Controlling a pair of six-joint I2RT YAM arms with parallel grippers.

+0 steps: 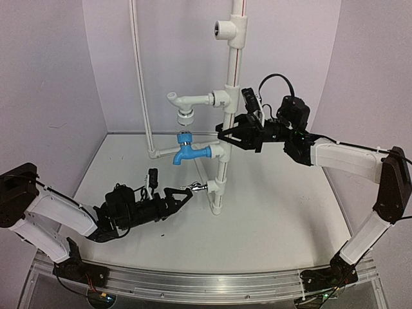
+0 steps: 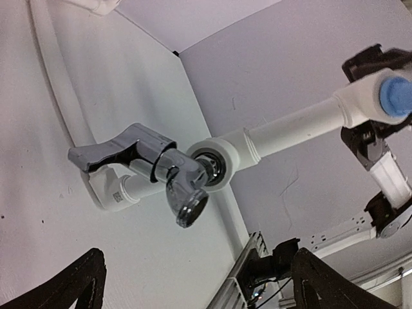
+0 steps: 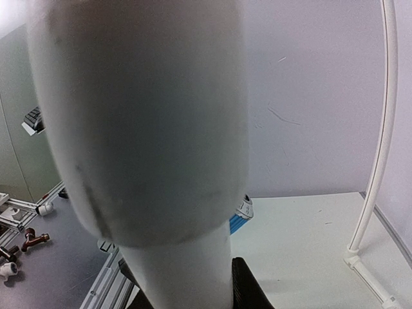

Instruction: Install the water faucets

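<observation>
surface point(image 1: 290, 212): it is carrying the pipe stand, and both arms are reaching in from the near edge.
white pipe point(image 1: 232, 71): it is standing upright in the middle, with side fittings going up it.
right end effector point(image 1: 226, 132): it is squeezing tight round the white pipe about halfway up, just above the blue tap point(image 1: 187, 152). In its own camera the pipe is filling most of the view.
left end effector point(image 1: 186, 194): its fingers are spreading wide and holding nothing. It is hanging low over the surface, just left of the foot of the pipe.
bottom fitting point(image 1: 217, 187): its side mouth is facing left, toward the left arm.
silver water faucet point(image 1: 198, 187): it is sitting with its threaded end in the bottom fitting, low down, well under the blue tap.
faucet from the left end effector: it is lying straight ahead, just past the fingertips and not touching them. In the left wrist view it is showing above and between the two black fingers.
faucet's long way: it is running sideways, level with the surface, from the fitting out toward the left end effector. The lever handle is sticking off to one side.
nearer arm: the left one, by a lot. The right one is higher up and busy steadying the pipe.
my guess for the next move: the left end effector is needing to slide straight forward along that line, close on the faucet body and twist — I cannot tell how far in the thread is sitting.
</observation>
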